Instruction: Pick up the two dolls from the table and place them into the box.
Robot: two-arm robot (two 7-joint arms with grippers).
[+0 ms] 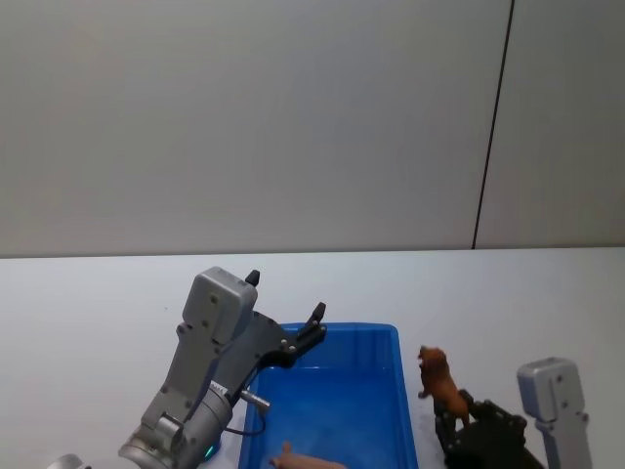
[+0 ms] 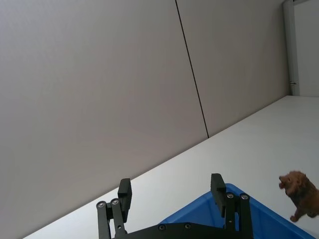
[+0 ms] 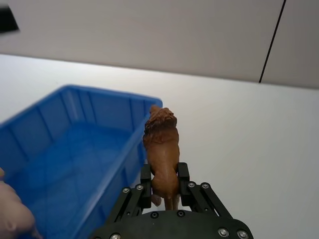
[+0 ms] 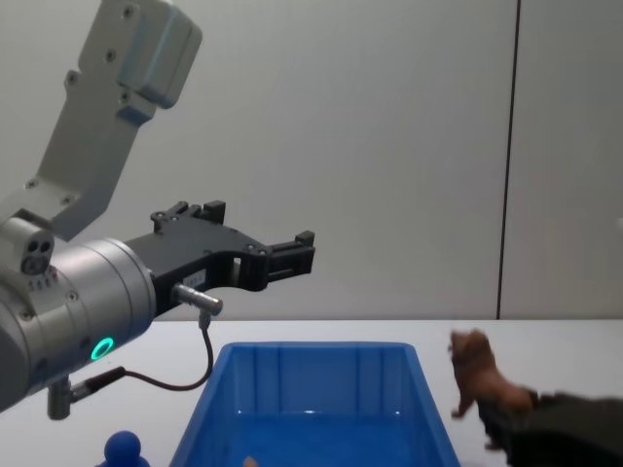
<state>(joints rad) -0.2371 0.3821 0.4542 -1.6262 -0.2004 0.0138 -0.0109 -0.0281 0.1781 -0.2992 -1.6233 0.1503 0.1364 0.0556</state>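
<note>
The right gripper [image 3: 163, 180] has its fingers clenched on the reddish-brown doll [image 3: 161, 142], gripping it by the hindquarters so the maned head points away from the wrist. The doll sits just beside the right wall of the blue box [image 1: 405, 386], outside it, and in the chest view its head [image 4: 471, 348] is about level with the box's rim. The pink pig doll [image 1: 305, 459] lies inside the box on its floor, at the near end; the right wrist view catches a pale edge of it [image 3: 11, 215]. The left gripper [image 2: 171, 191] hovers above the box's far left corner with its fingers spread wide and nothing between them – both black fingertips are clear of the blue rim. A small dark-blue round-topped object [image 4: 124, 449] stands on the white tabletop [image 1: 88, 293], just left of the box.
</note>
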